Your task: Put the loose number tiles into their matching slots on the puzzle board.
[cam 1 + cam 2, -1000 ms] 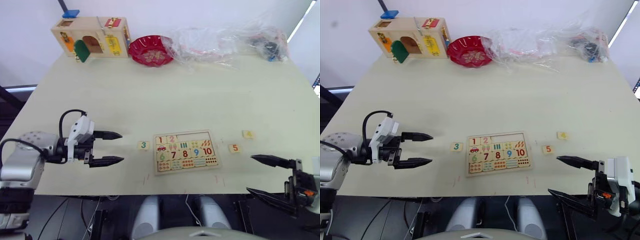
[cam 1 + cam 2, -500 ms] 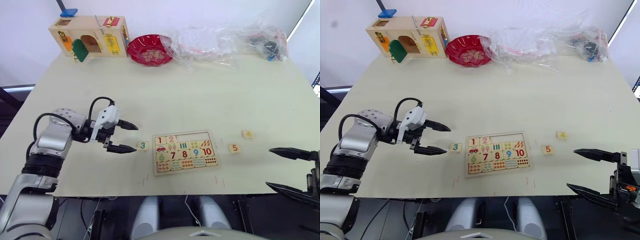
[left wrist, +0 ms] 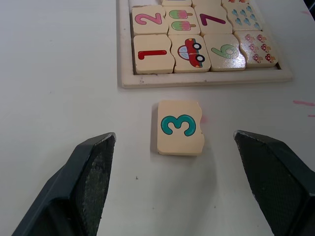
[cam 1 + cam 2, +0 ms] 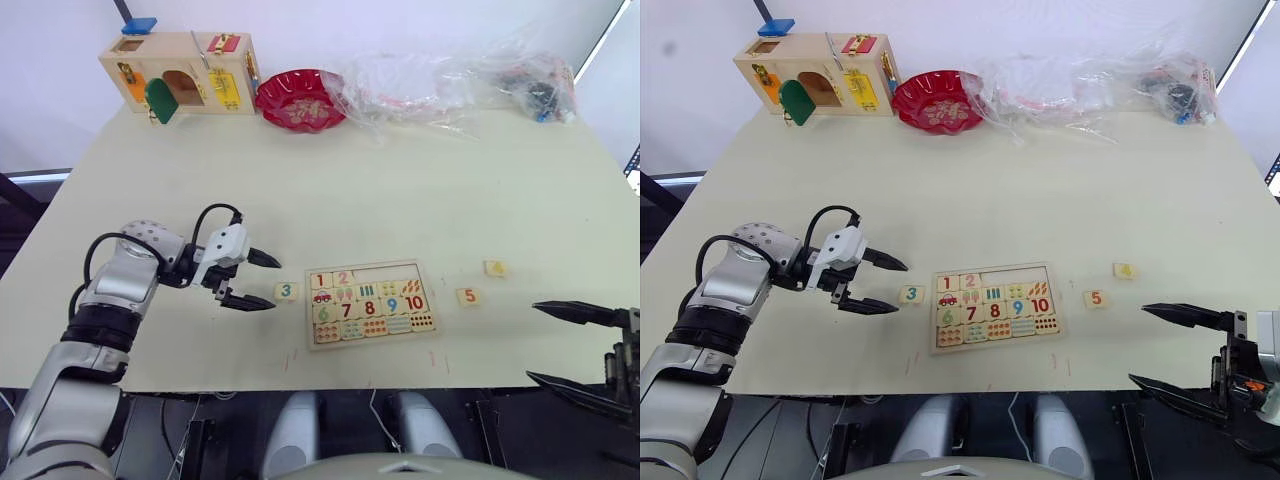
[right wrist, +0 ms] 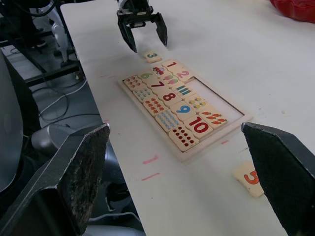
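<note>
- My left pincer (image 4: pixel 252 280) hangs released — tile 3 (image 4: pixel 287 291) just at its 3 o'clock, beside the puzzle board (image 4: pixel 371 303).
- My right pincer (image 4: pixel 567 346) — released, off the bench (image 4: pixel 400 190) edge.

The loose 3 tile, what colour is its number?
Teal, clearest in the left wrist view on the 3 tile.

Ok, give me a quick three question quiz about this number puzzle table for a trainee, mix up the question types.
1. True or false: the 3 tile already sits inside the puzzle board.
2. Which loose tile lies nearest the left hand? A) 3 B) 4 C) 5
3. Fill in: the top-row matching slots already filled show 1 and ___.

Key:
1. False; it lies on the table beside the board.
2. A
3. 2; the 4 tile and 5 tile lie loose on the board's other side.
</note>
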